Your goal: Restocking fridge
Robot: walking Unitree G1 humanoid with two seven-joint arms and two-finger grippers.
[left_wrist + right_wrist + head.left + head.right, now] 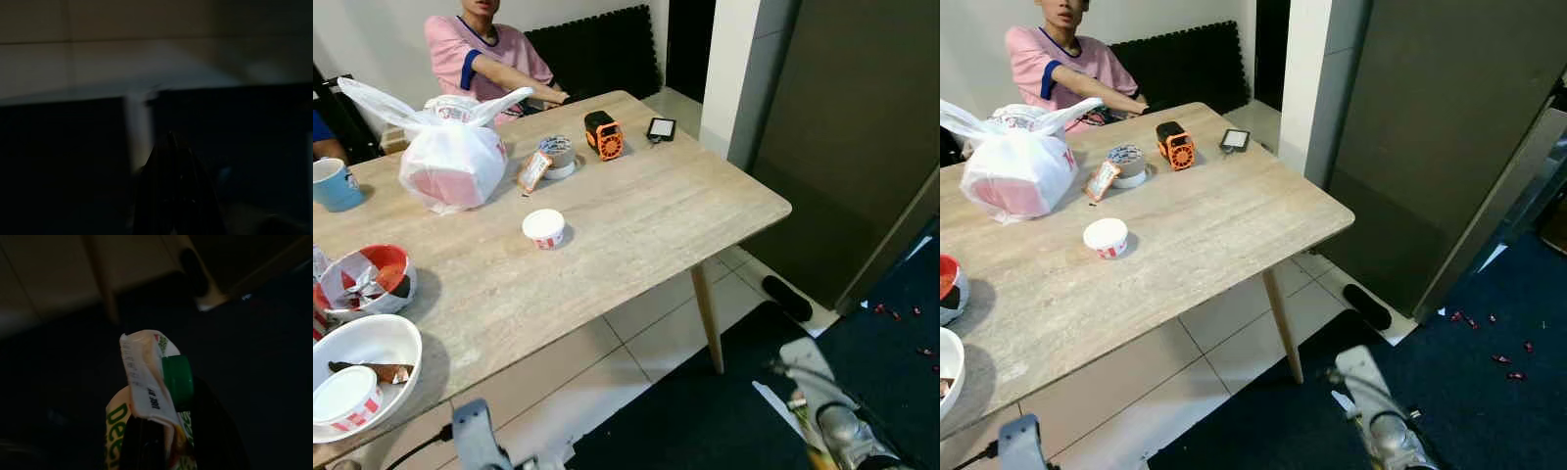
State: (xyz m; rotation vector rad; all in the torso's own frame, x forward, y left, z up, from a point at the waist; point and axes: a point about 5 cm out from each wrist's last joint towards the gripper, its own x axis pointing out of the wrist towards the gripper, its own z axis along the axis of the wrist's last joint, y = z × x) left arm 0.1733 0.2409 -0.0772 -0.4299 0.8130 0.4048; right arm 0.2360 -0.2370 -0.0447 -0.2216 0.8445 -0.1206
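Note:
My right gripper (166,428) is shut on a white carton (146,382) with green lettering and a green cap (176,382), held low over dark carpet. The right arm (832,426) hangs at the bottom right of the head views, beside the table's corner. A tall dark grey fridge door (1449,127) stands shut to the right. In the dark left wrist view, my left gripper (169,147) hangs with its fingers together and nothing in them. The left arm (475,431) hangs low in front of the table.
The wooden table (636,225) carries a white plastic bag (450,157), a small white cup (544,227), a tape roll (557,154), an orange device (604,134), a phone (661,128) and bowls (362,367). A person in pink (484,54) sits behind. A black slipper (787,298) lies by the fridge.

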